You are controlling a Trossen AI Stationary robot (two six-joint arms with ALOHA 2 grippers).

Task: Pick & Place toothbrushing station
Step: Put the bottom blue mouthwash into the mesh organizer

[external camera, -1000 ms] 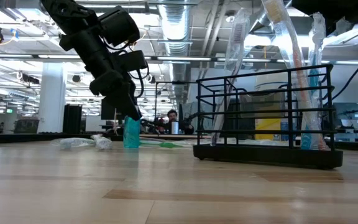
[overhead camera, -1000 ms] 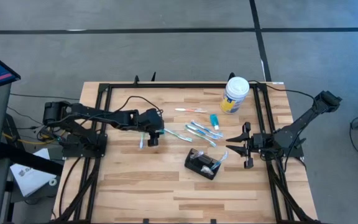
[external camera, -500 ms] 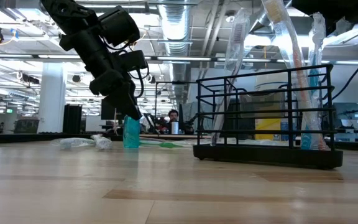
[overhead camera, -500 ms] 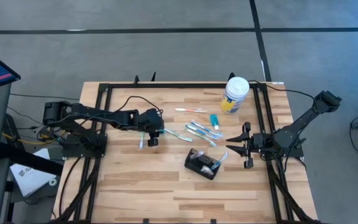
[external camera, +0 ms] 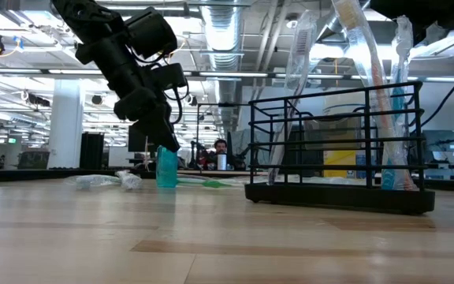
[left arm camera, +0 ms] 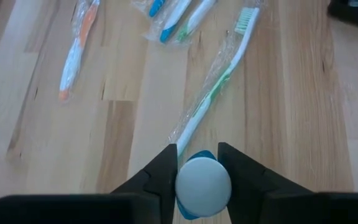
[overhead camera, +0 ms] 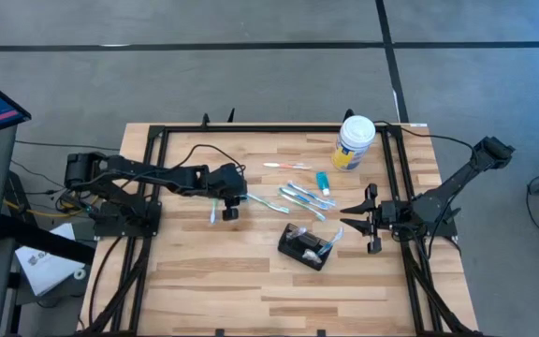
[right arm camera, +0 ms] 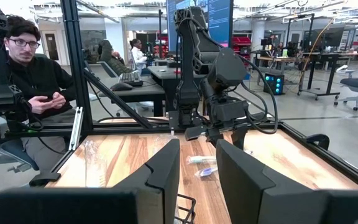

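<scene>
Nothing has visibly moved except the left gripper [left arm camera: 197, 167], whose fingers now close on a small tube [left arm camera: 202, 185], which it should lift straight up toward the station [overhead camera: 307, 246] mid-counter, while the right gripper [overhead camera: 356, 219] waits open beside the black holder.

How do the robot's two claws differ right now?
The left claw has its fingers on either side of a small white-capped tube standing on the table, while the right claw holds nothing, its fingers apart. In the overhead view, the left claw is among the loose wrapped toothbrushes; the right claw waits beside the black holder. Both are dark and two-fingered.
</scene>
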